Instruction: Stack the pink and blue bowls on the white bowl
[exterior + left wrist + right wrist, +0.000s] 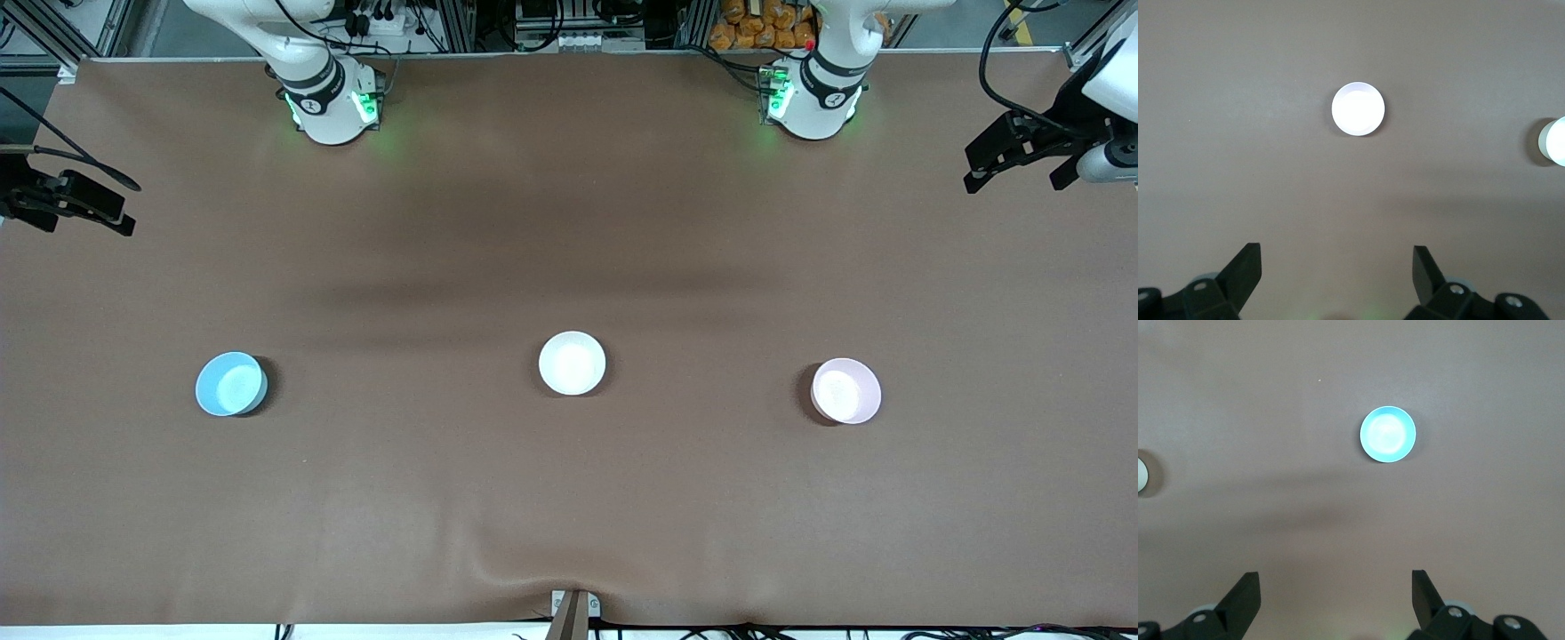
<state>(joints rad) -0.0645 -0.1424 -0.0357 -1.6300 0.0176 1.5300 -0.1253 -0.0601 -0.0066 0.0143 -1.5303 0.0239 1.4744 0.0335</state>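
Three small glossy bowls sit in a row on the brown table. The white bowl [572, 363] is in the middle. The blue bowl [231, 384] is toward the right arm's end, and the pink bowl [845, 390] toward the left arm's end. My left gripper [1013, 164] hangs open and empty, high over the left arm's end; its wrist view [1337, 250] shows the pink bowl [1358, 109], washed out whitish, and the white bowl [1555, 140] at the edge. My right gripper [107, 209] hangs open and empty over the right arm's end; its wrist view [1336, 577] shows the blue bowl [1388, 434].
The brown table cover [569, 222] has a raised wrinkle at the edge nearest the front camera [498, 569], beside a small mount [573, 609]. The two arm bases [329, 102] [813, 98] stand along the farthest edge. Bare cover lies between the bowls.
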